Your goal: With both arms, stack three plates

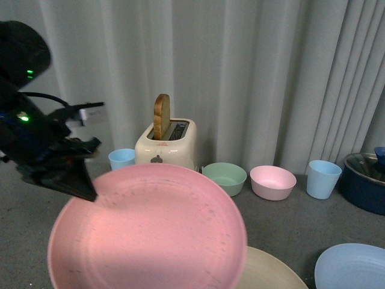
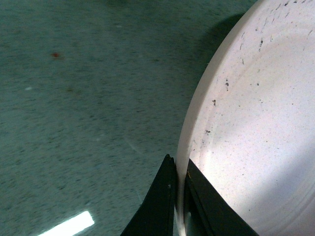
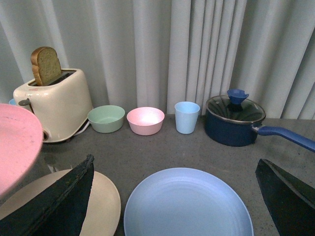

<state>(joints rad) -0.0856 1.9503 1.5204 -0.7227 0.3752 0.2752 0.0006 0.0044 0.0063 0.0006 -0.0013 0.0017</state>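
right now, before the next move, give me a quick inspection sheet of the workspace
surface: grey table, no spills seen
job's things: pink plate lifted, overlapping the cream plate in the front view; cream plate and light blue plate lie flat side by side
clutter: toaster with toast, green bowl, pink bowl, blue cup by the toaster, blue cup by the pot, lidded blue pot, all along the back
hands: left hand clamped on the pink plate's rim; right hand open, empty, on the near side of the light blue plate
cables: black cable behind the left hand
surroundings: pale curtain behind
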